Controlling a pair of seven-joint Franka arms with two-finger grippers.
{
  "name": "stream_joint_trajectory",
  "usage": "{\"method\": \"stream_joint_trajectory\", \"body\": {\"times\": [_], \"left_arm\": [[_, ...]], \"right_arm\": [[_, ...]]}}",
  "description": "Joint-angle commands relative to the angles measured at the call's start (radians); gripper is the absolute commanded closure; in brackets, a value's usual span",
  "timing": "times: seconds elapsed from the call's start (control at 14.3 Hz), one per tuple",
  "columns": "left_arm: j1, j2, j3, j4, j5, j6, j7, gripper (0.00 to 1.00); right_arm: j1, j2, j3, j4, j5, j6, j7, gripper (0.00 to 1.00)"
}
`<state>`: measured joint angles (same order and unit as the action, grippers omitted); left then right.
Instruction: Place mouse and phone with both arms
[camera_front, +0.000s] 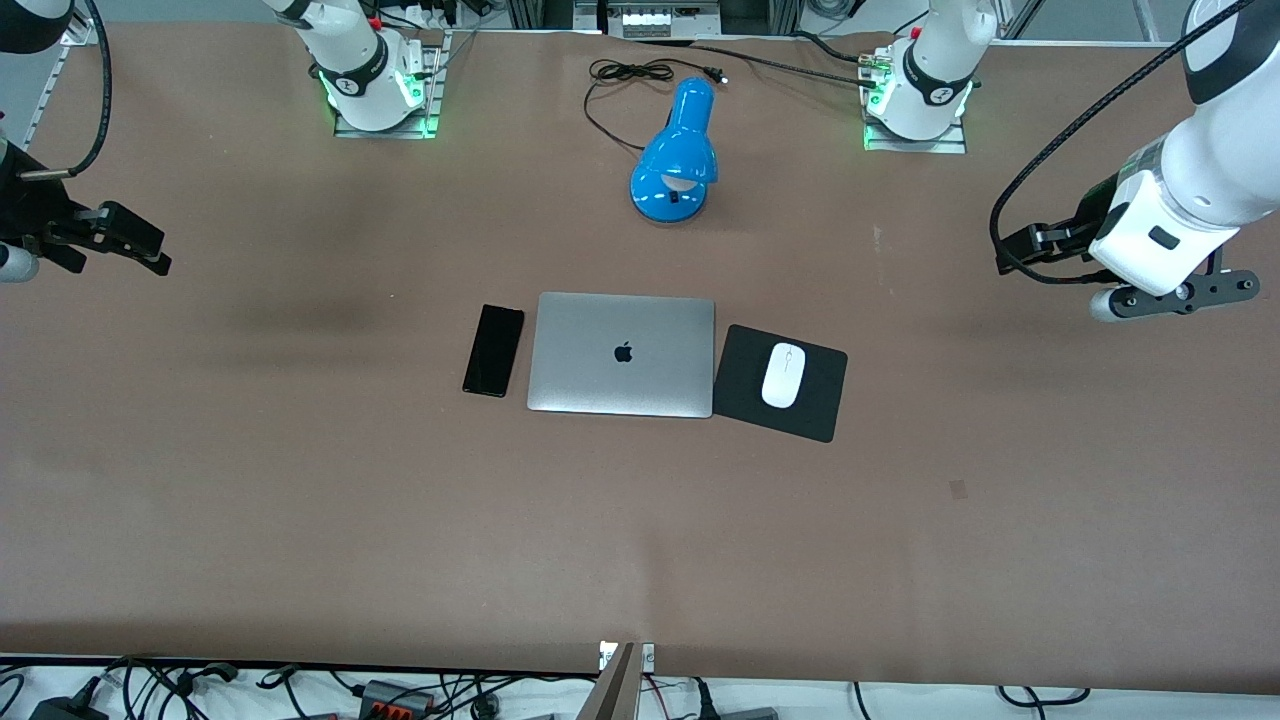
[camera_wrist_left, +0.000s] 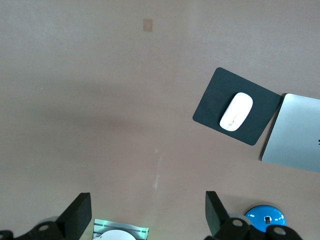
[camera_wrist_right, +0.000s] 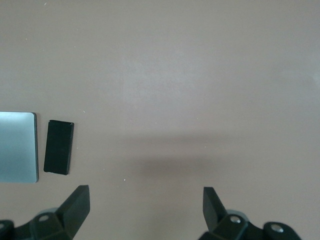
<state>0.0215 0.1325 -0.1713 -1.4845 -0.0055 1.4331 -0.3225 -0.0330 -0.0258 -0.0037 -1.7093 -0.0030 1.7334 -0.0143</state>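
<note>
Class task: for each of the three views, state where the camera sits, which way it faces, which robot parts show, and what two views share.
Front view: high across the table, facing both arm bases; laptop, lamp.
Left wrist view: on the left arm, looking down past the open left gripper at the mouse on its pad.
Right wrist view: past the open right gripper at the phone.
Both wrist views share the laptop.
</note>
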Motion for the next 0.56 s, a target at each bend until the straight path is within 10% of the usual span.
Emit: {"method": "stream_joint_trajectory", "body": {"times": [0.0,0.49], "left_arm": [[-0.003,-0.031,-0.002,-0.016,-0.014,-0.048,0.026,0.00],[-0.005,-0.034,0.001,0.006,-0.017,-0.019,0.054,0.00]], "right_arm": [[-0.007,-0.028,0.010,-0.026,0.009,-0.008,-0.018,0.00],[-0.007,-0.036,0.010,-0.026,0.006,-0.011,-0.026,0.00]]}}
